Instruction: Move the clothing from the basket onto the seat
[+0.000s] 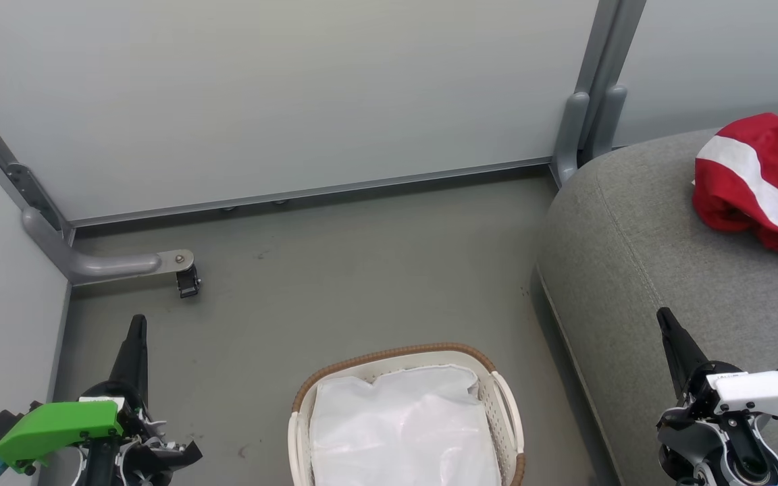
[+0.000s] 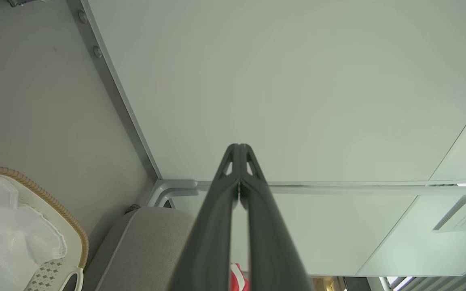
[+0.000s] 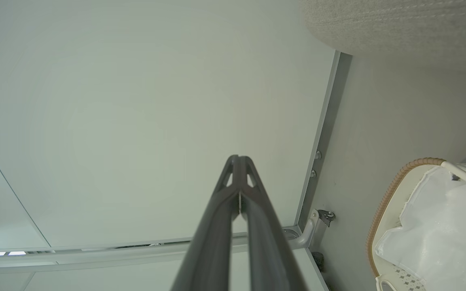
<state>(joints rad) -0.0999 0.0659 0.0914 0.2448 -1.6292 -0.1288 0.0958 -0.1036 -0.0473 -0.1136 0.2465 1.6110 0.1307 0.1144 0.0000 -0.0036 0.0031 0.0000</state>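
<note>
Both grippers fully shut, nothing held. L gripper (image 1: 136,334) sits low left and R gripper (image 1: 667,327) low right in head view, fingers pointing fwd. Wrist views agree: fingertips pressed together, empty.

Clothing (image 1: 760,182), red w/ white stripe, lies bunched on the seat (image 1: 632,256) at far right. It's cut by the frame edge, so can't tell full extent. Basket (image 1: 396,354) is on the floor (image 1: 335,270) btwn the two grippers, approx midway, near the seat's left flank. White liner (image 1: 402,425) covers the inside that shows; can't tell if anything's under it.

Key relation: clothing is fwd and right of R gripper and well apart from L gripper, so R arm is clearly nearer. Its stripe runs diagonal, up-left to down-right in head view.

Judgement: transfer looks not yet done. If a garment hides under the liner, either arm could reach, since the basket sits centred. Clothing on the seat still needs a grab.
</note>
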